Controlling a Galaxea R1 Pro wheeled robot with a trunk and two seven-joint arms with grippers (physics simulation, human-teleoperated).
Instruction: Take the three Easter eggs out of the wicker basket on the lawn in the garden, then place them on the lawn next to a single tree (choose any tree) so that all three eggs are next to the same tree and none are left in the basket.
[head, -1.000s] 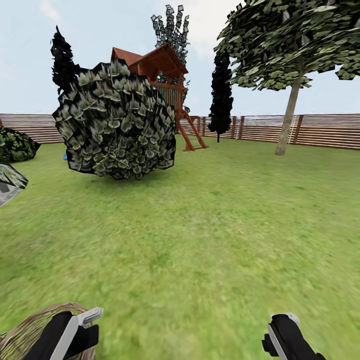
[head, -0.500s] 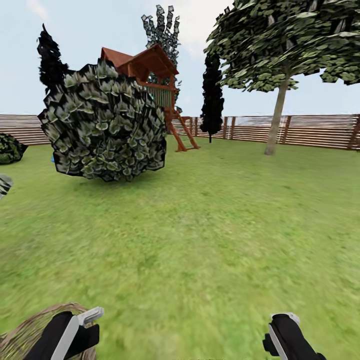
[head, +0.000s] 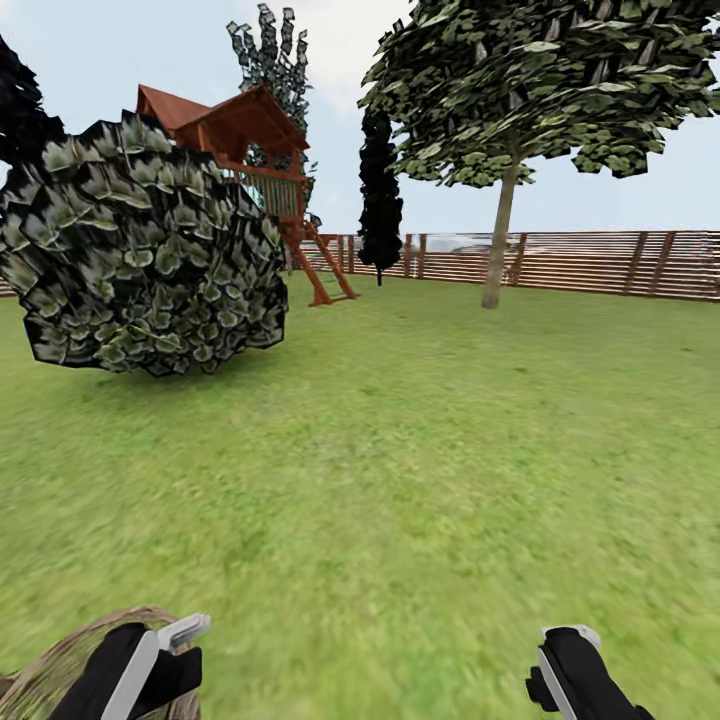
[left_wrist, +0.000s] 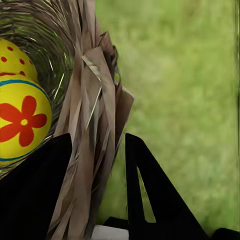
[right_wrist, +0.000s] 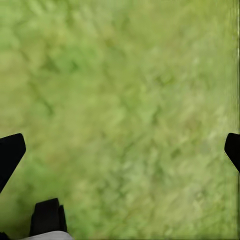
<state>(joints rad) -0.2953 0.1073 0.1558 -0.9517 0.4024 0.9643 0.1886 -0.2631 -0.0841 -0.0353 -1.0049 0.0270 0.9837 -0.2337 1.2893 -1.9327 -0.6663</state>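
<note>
While the left gripper (left_wrist: 97, 165) clamps the wicker basket (left_wrist: 95, 100) rim with Easter eggs (left_wrist: 20, 120) inside and the right gripper (right_wrist: 120, 150) hangs spread over the lawn (head: 420, 480), drive gently toward the tree (head: 497, 250), keeping the basket level.

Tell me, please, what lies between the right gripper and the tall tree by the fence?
In the head view, just open lawn stretches from the right gripper to the tree; nothing stands on it.

Open lawn (head: 420, 480) ahead, big bush (head: 140, 260) blocking left, tree (head: 497, 250) far right
</note>
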